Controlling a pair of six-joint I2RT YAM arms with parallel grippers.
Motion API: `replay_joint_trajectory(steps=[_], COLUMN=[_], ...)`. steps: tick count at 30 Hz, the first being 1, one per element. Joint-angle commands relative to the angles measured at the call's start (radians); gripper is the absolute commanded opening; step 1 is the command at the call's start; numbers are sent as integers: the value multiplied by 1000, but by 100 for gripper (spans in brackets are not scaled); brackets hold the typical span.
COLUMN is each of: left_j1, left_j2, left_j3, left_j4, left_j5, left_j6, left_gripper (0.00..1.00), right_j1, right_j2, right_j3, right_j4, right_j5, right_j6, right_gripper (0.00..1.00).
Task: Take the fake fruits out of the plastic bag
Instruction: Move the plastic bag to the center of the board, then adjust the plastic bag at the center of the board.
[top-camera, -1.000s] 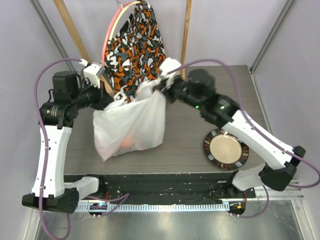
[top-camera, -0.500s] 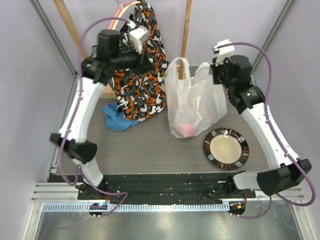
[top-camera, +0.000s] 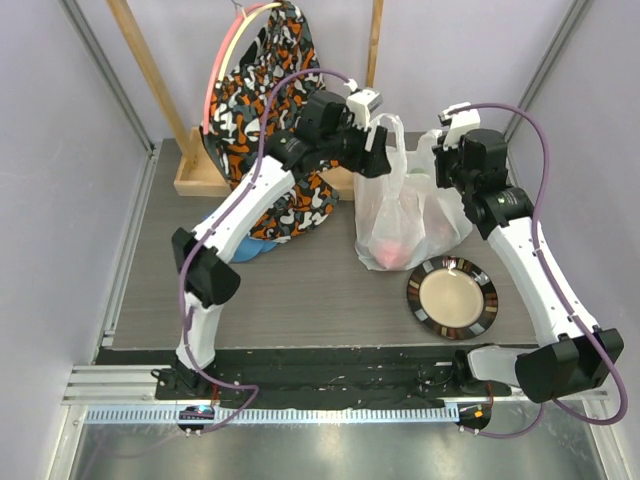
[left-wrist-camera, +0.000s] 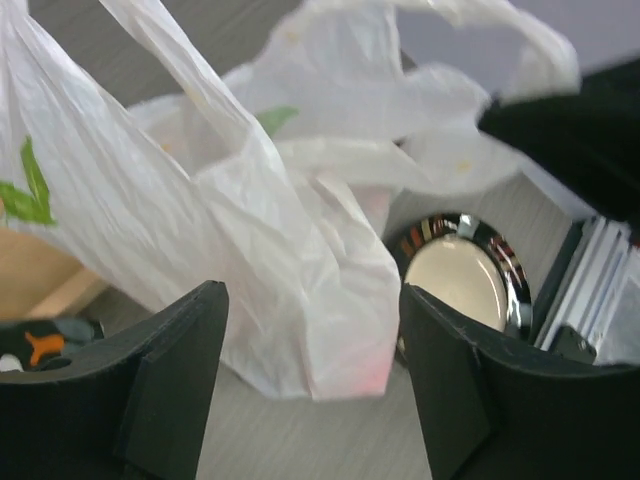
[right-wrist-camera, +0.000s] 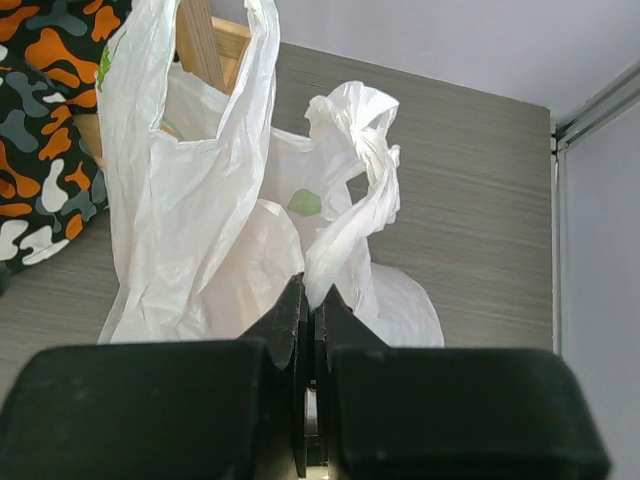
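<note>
1. The right tool (right-wrist-camera: 309, 335) has its two fingers pressed flat together on a twisted handle loop of the plastic bag (right-wrist-camera: 200, 200). Its own wrist view shows this pinch plainly. From above, the right tool (top-camera: 443, 168) only meets the bag's right top corner and the grip itself is hidden.
2. The left tool (left-wrist-camera: 312, 390) stands with its jaws wide apart and nothing clamped. Its wrist view shows the plastic bag (left-wrist-camera: 250, 220) hanging crumpled just ahead of the gap. From above, the left tool (top-camera: 377, 148) sits at the bag's far-left handle, and the spread of the jaws cannot be read there.
3. The plastic bag (top-camera: 405, 205) stands right of centre on the surface (top-camera: 300, 290), its top pulled up and its bottom resting down.
4. The fake fruits (top-camera: 392, 247) are inside the bag. The top view shows them only as a reddish mass through the film near the bottom, and single fruits cannot be told apart. The right wrist view shows only white folds and a green print.
5. The plate (top-camera: 451, 297) lies just near-right of the bag. The left wrist view catches it beyond the bag, and the right wrist view does not.
6. The patterned cloth (top-camera: 270, 130) hangs on the wooden frame (top-camera: 195, 170) left of the bag, with a blue cloth (top-camera: 255, 247) under its near edge.
</note>
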Motion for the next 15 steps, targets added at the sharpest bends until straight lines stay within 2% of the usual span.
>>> replay_joint_trajectory(steps=[1, 3, 6, 8, 15], left_j1=[12, 0, -15, -28, -73], left_j2=[133, 179, 234, 288, 381], left_j3=[117, 180, 188, 214, 270], left_j4=[184, 207, 285, 295, 313], left_j5=[7, -19, -53, -149, -302], left_j6=[-104, -87, -84, -82, -1], left_gripper=[78, 83, 88, 90, 91], right_j1=[-12, -19, -29, -33, -53], right_j2=[-61, -68, -77, -82, -102], right_j3=[-31, -31, -28, -31, -56], right_j4=[13, -1, -21, -25, -45], right_j5=[-15, -22, -38, -45, -76], right_j6=[57, 68, 70, 73, 94], right_gripper=[1, 1, 1, 1, 1])
